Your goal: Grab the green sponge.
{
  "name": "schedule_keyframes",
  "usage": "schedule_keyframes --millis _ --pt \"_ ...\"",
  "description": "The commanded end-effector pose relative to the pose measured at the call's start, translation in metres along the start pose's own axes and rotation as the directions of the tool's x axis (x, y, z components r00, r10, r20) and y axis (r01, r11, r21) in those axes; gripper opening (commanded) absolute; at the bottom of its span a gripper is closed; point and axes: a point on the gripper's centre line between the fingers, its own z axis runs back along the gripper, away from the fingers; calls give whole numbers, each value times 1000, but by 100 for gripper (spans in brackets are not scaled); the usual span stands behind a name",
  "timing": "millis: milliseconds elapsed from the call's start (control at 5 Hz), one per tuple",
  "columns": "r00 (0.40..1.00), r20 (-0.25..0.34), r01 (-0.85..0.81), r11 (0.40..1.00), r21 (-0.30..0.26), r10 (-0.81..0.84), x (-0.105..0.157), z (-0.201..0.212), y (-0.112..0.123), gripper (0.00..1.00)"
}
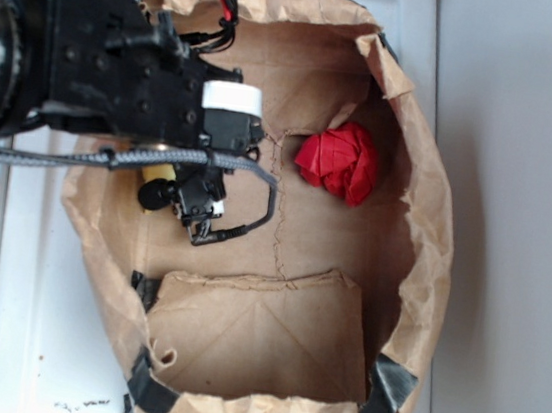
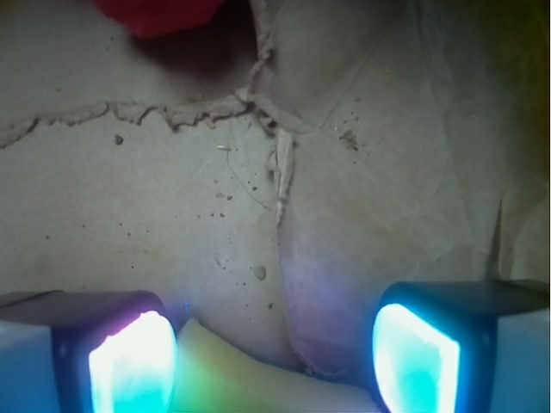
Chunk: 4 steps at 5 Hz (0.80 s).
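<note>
The green sponge (image 1: 156,171) shows only as a small yellow patch under the black arm, at the left side of the paper-bag floor. In the wrist view its pale yellow foam (image 2: 258,383) lies along the bottom edge between the two glowing pads. It touches the left pad (image 2: 133,366) and reaches almost to the right pad (image 2: 413,361). My gripper (image 2: 275,361) is open, jaws wide apart, straddling the sponge. In the exterior view the gripper (image 1: 184,198) hangs low inside the bag. The dark-green layer is hidden.
A cut-open brown paper bag (image 1: 424,235) forms a walled basin on the white surface (image 1: 525,146). A red fabric ball (image 1: 340,162) lies at the bag's back right, and its lower edge shows as the red ball (image 2: 159,13) in the wrist view. A folded flap (image 1: 261,331) covers the front floor.
</note>
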Motion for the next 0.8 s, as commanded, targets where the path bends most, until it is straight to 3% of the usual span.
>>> schedule_keyframes --millis 0,600 --pt "1000 17 -2 1000 7 2 7 3 -1 0" --pt "998 20 -51 999 4 51 17 2 3 0"
